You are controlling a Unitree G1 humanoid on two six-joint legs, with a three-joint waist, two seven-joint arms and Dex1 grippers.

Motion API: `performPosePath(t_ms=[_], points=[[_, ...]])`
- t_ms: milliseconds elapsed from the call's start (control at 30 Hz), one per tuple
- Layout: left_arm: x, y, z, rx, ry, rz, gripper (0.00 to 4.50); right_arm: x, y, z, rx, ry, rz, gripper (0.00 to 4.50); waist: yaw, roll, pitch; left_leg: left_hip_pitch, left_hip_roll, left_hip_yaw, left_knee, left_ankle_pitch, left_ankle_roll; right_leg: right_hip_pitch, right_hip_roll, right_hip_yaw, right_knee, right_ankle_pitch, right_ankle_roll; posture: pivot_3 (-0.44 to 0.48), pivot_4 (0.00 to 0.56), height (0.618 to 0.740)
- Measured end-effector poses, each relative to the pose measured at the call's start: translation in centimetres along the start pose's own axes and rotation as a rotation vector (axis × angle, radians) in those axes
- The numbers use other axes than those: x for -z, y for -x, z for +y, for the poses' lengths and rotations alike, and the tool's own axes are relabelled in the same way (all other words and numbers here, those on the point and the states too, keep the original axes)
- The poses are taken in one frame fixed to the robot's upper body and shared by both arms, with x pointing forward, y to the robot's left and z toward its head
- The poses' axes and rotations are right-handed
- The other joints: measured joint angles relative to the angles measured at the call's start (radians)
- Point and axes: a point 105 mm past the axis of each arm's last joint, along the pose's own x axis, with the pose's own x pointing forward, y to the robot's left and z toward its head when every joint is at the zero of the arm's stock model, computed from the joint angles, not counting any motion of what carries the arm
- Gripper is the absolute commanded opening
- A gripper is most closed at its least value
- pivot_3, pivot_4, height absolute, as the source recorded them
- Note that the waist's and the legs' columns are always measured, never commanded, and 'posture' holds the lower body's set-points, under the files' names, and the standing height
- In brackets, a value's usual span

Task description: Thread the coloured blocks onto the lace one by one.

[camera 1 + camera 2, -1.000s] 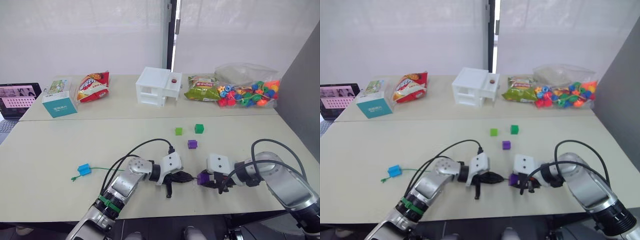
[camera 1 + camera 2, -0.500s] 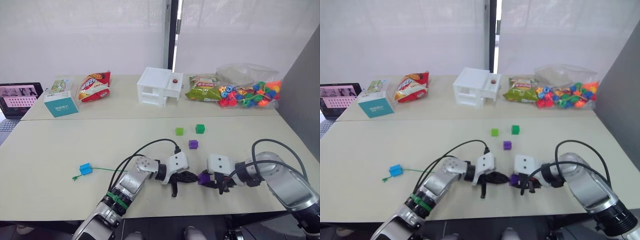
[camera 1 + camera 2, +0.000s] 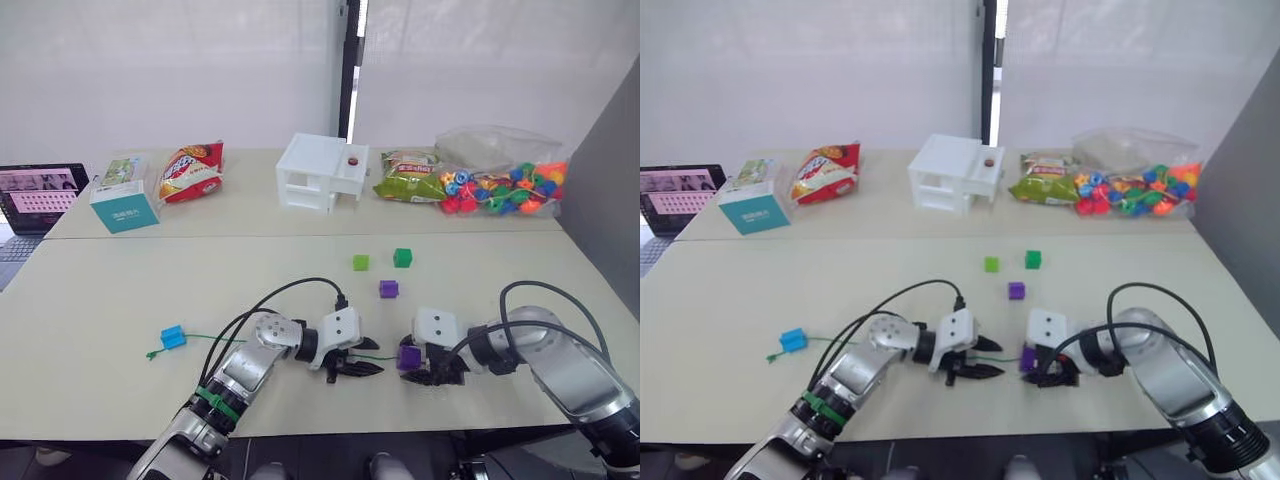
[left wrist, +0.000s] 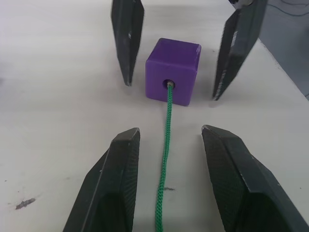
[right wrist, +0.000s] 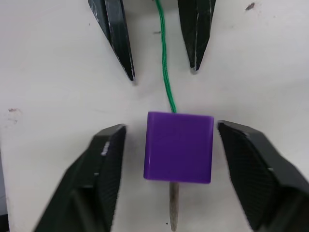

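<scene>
Clear bag (image 3: 497, 170), coloured beads (image 3: 500, 190) inside

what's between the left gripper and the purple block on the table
A short stretch of the lace lies on bare tabletop, running from between the left gripper fingers into the purple block hole, seen in the left wrist view.

Near the front edge of the desk (image 3: 120, 300): left pincer (image 3: 362, 357) and right pincer (image 3: 428, 368) facing each other, a cube (image 3: 408, 357) between the right one's parted fingers. Lace (image 4: 165, 145) running from that cube leftward between the left pincer's spread fingers to another cube (image 3: 173, 337). Behind: three loose cubes (image 3: 388, 289). Along the far edge: box (image 3: 124, 208), snack bags (image 3: 187, 172), small drawer unit, bead bag (image 3: 500, 187).
</scene>
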Motion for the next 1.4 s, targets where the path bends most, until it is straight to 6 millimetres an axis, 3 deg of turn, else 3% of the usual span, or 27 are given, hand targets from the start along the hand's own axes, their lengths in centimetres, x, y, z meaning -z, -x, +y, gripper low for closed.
performPosePath(t_ms=[167,267,500,933,1133,1400], points=[[-1.3,-1.5,-0.2,0.035,-0.016,-0.071,2.15,1.5,3.0,0.2,0.046,-0.044,0.054,4.41,0.015,0.000,0.000,-0.006,-0.001,0.000,0.000,0.000,0.000,-0.005,-0.001,0.000,0.000,0.000,0.001,0.000,0.150,0.740],[-2.3,-2.6,0.0,0.053,-0.048,-0.105,2.15,2.0,3.7,1.3,0.043,-0.068,0.062,4.41,0.015,0.000,0.000,-0.014,-0.001,0.001,0.002,0.000,-0.001,-0.013,-0.001,0.000,0.002,0.001,0.001,0.000,0.150,0.740],[-2.7,-4.6,-0.1,0.092,-0.111,-0.096,2.15,1.9,4.3,2.0,0.088,-0.099,0.064,4.41,0.014,0.000,0.000,-0.013,-0.001,0.002,0.004,0.000,0.000,-0.012,-0.001,0.001,0.002,0.002,0.001,0.000,0.150,0.740],[-2.0,-4.3,0.2,0.094,-0.138,-0.047,2.15,2.4,4.4,2.6,0.129,-0.117,0.086,4.41,0.014,0.000,0.000,-0.015,-0.001,0.002,0.010,0.000,0.001,-0.012,-0.001,0.001,0.003,0.003,0.002,0.000,0.150,0.740],[-1.4,-2.3,1.0,0.067,-0.114,-0.010,2.15,2.1,4.5,2.2,0.143,-0.103,0.081,4.41,0.012,0.000,0.000,-0.015,-0.001,0.002,0.010,0.000,0.001,-0.012,0.000,0.001,0.004,0.003,0.002,0.000,0.150,0.740],[-2.1,-0.7,2.2,0.038,-0.114,-0.022,4.48,1.8,4.4,1.9,0.151,-0.096,0.077,4.50,0.016,0.000,0.000,-0.015,-0.001,0.002,0.011,0.000,0.001,-0.012,-0.001,0.001,0.003,0.003,0.002,0.000,0.150,0.740]])
